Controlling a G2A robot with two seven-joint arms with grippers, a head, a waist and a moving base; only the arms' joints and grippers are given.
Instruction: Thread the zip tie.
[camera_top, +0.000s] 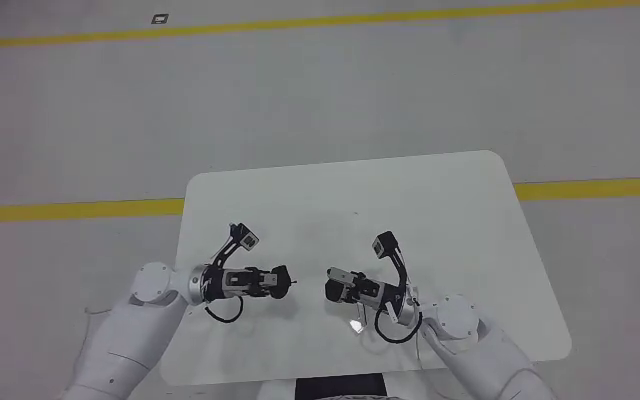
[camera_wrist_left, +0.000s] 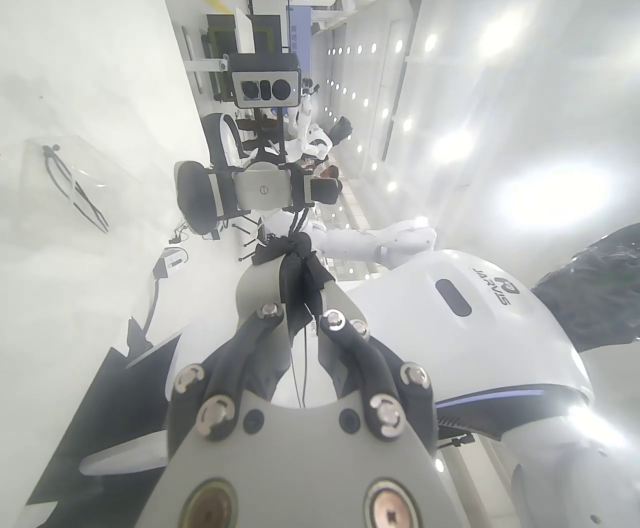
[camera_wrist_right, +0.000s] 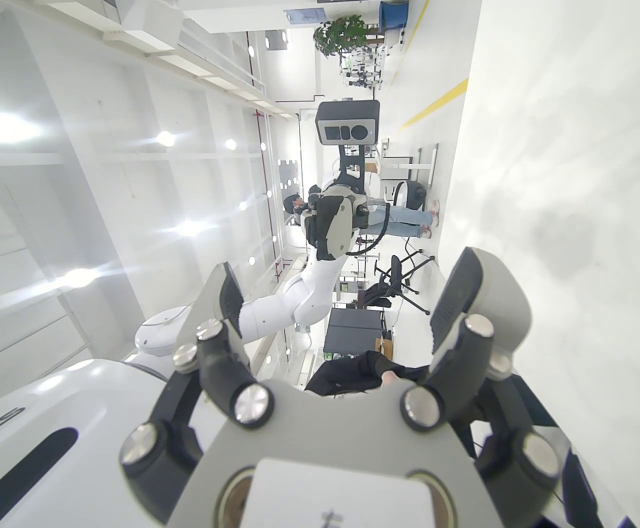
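Observation:
My left gripper is shut on a black zip tie, whose bunched dark end sticks out past the fingertips while a thin tail runs back between the fingers. In the top view the left gripper hovers over the front of the white table, pointing at my right gripper a short gap away. The right gripper stands open with nothing between its pads, facing the left one.
A clear packet with several black zip ties lies on the table off to the side of the left gripper. A small pale glint sits near the right arm. The far half of the table is bare.

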